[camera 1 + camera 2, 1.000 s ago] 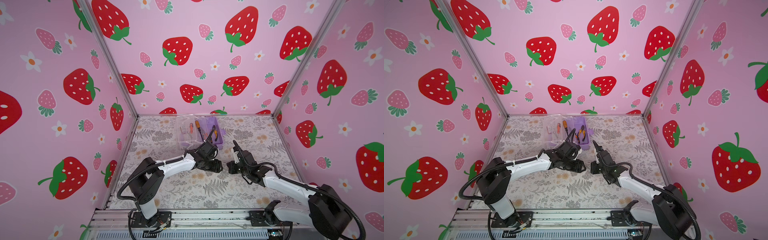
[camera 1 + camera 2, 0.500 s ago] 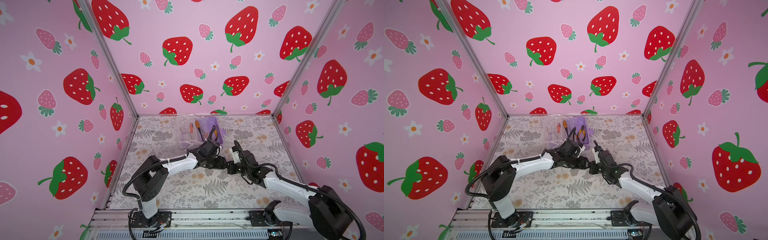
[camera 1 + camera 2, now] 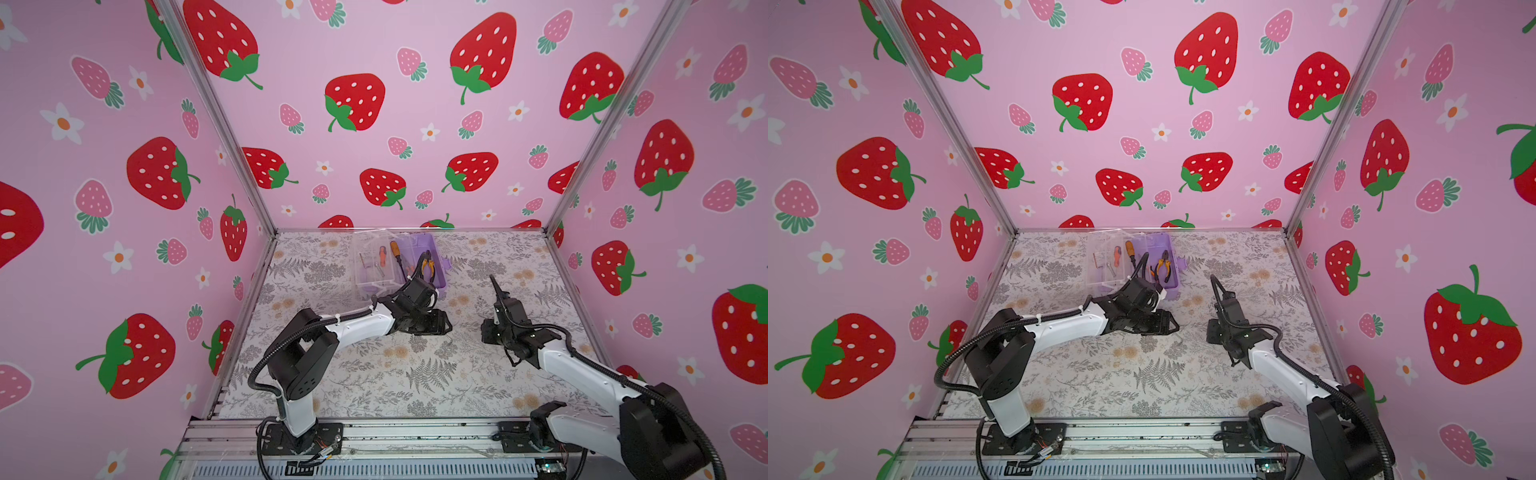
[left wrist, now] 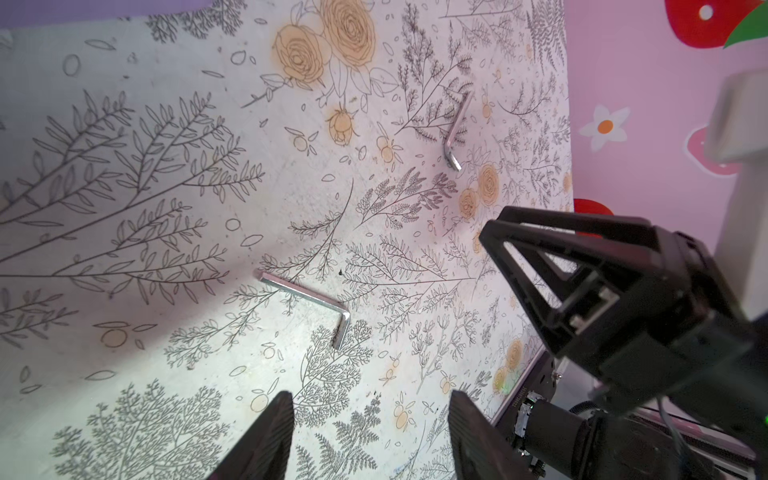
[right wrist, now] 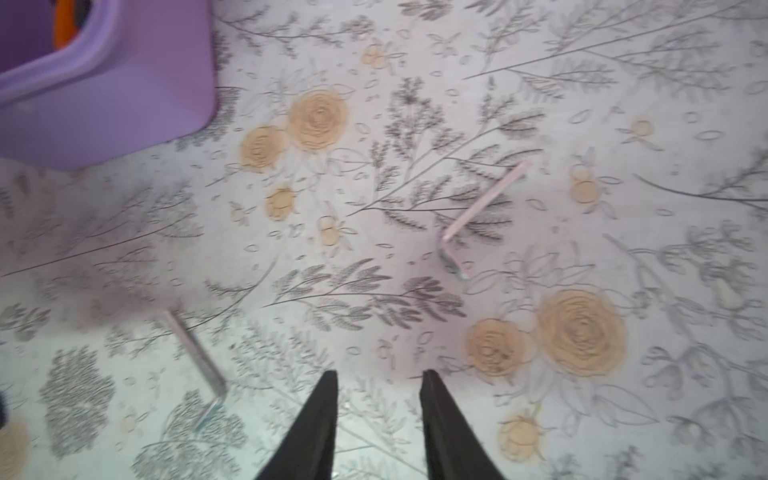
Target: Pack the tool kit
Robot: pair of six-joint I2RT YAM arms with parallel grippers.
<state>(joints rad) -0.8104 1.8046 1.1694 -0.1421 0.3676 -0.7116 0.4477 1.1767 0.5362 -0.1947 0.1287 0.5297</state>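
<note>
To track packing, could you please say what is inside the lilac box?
Orange-handled pliers lie inside the lilac box, a screwdriver along its lid-side edge. The left arm hides the near end.

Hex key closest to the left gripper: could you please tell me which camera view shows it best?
The left wrist view: the hex key lies sharp and whole ahead of the left gripper. The right wrist view shows it blurred; in both top views it is too small.

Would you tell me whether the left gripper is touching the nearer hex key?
Apart. The left wrist view shows bare mat between that hex key and the open left gripper.
</note>
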